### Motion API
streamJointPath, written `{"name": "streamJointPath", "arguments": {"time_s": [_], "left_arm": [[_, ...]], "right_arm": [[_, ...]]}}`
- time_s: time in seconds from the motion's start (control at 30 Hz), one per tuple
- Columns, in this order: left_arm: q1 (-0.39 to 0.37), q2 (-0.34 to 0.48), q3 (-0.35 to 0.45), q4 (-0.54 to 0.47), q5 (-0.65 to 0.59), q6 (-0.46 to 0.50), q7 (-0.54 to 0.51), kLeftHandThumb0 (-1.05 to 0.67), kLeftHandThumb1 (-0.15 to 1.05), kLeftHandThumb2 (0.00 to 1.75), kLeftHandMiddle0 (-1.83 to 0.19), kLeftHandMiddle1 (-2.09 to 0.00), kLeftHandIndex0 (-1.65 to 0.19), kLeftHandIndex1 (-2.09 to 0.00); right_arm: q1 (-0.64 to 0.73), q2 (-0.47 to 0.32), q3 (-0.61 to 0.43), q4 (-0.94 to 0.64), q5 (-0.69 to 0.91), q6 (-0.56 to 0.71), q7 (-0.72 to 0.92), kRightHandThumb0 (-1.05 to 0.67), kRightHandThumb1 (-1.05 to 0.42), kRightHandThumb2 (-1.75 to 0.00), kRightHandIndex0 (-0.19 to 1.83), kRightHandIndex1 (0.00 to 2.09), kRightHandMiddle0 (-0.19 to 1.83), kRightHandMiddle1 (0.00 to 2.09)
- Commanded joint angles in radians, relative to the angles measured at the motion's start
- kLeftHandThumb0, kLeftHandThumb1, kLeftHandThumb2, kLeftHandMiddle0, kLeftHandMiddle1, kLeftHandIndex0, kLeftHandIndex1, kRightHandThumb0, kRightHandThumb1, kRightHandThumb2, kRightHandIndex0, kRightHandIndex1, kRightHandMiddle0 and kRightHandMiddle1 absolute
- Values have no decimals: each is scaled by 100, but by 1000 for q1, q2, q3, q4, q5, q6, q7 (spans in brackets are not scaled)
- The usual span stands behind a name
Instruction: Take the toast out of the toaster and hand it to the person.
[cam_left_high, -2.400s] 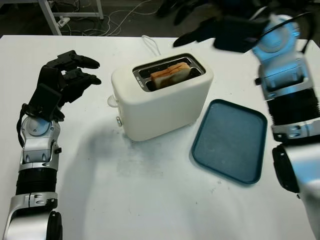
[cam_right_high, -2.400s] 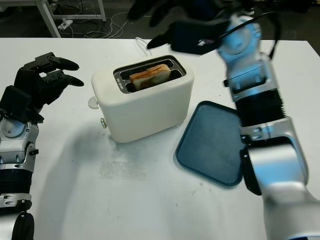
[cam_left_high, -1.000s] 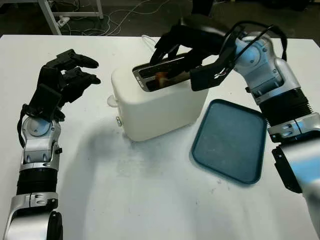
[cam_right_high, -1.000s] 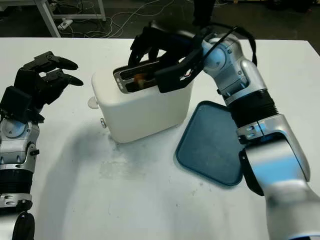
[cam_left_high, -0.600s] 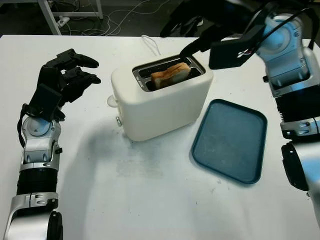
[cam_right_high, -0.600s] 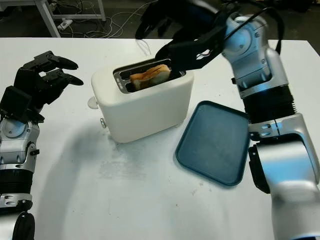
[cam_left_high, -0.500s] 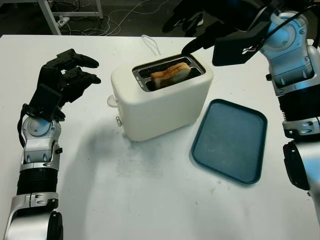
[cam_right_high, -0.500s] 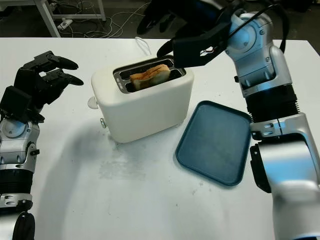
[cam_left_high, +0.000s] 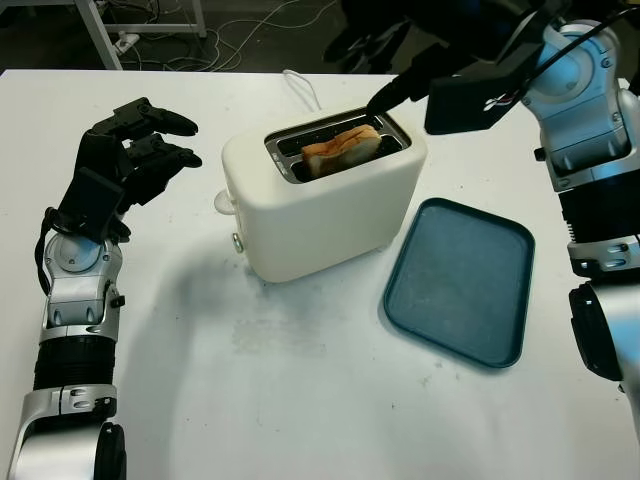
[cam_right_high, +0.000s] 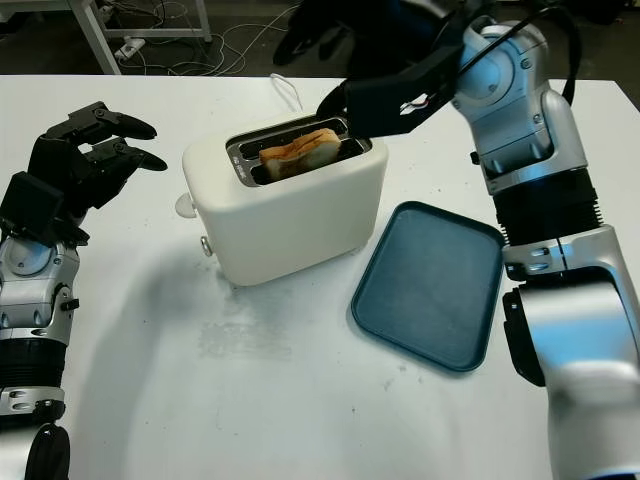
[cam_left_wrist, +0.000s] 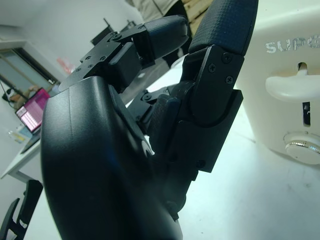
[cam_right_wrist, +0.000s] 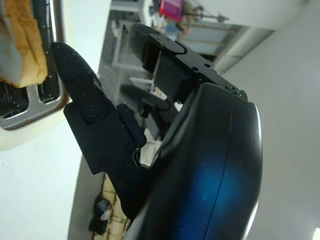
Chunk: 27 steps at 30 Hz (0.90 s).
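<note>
the left hand (cam_left_high: 135, 150) hovers over the left part of the white table (cam_left_high: 300, 400), well apart from the toaster, holding nothing with its fingers curled in. the cream toaster (cam_left_high: 325, 200) stands at the table's middle, and the toast (cam_left_high: 341, 148) sits upright in its slot, its top edge poking above the rim. the right hand (cam_left_high: 430, 45) is raised at the toaster's far right corner, open and holding nothing, one fingertip (cam_left_high: 378, 100) just above the slot's right end. a dark blue tray (cam_left_high: 462, 282) lies flat right of the toaster.
</note>
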Motion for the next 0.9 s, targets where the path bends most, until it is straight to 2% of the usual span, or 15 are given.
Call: {"name": "streamJointPath", "arguments": {"time_s": [0.0,0.3,0.6,0.87], "left_arm": [[4,-3,2,-3,-5,-11,2,-105,92,7,-88,-90,-72,-94],[5,-4,2,-7,-9,-6,-1,-105,92,7,-87,-90,-72,-95],[8,-5,1,-13,-2,0,7,-105,92,6,-88,-90,-72,-95],[9,-7,2,-14,-7,-2,4,-105,92,6,-88,-90,-72,-95]], "right_arm": [[9,-8,9,2,-4,-2,4,-61,-61,-1,64,71,90,0],[2,-4,29,44,0,-11,31,-57,-60,0,61,69,89,0],[10,-4,41,56,-18,-13,20,-53,-60,0,68,72,88,1],[21,2,51,64,-24,-17,16,-51,-59,0,63,73,88,1]]}}
